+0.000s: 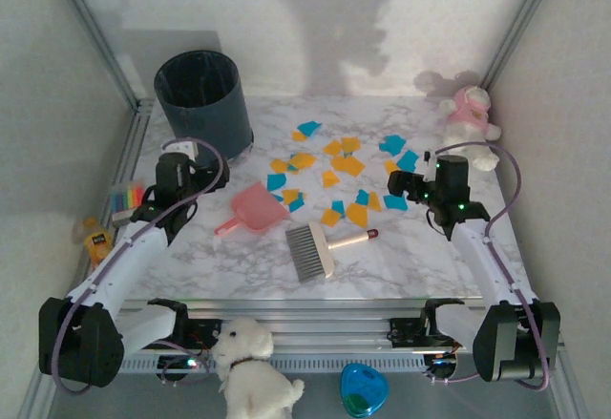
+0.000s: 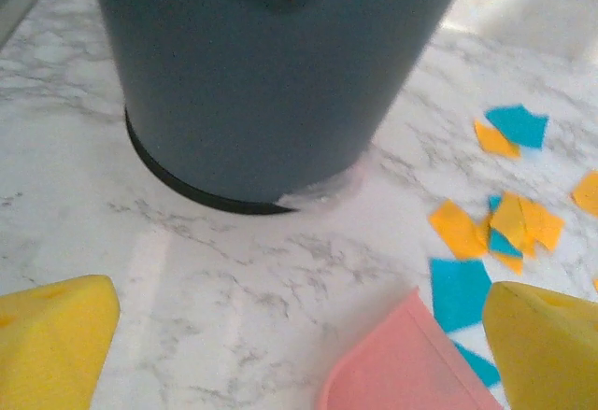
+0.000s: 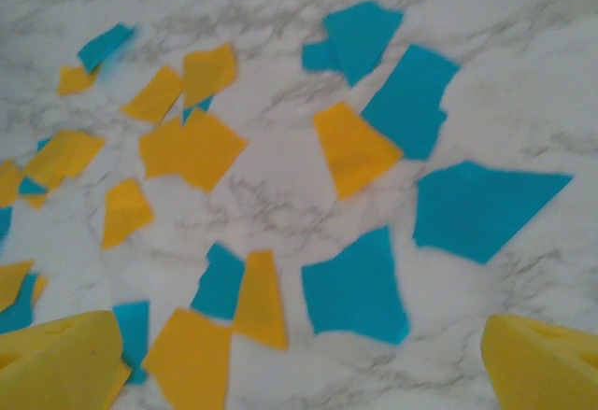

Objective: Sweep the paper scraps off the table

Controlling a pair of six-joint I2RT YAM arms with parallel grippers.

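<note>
The table [image 1: 229, 266] had a smooth, white marble-look top with a soft sheen, edged by a brushed metal rail [image 1: 325, 316]. The scraps [image 1: 344, 164] were thin matt paper. At ten o'clock the bin [image 1: 202, 99] looked like dark, smooth plastic, faintly glossy. The dustpan [image 1: 256, 207] was smooth pink plastic. The brush [image 1: 310, 250] had fine grey bristles. The left fingers [image 2: 51, 340] were matt yellow. The dog [image 1: 253, 366] at six o'clock was fluffy white plush, and the toy [image 1: 468, 114] at two o'clock was pink and white plush.
</note>
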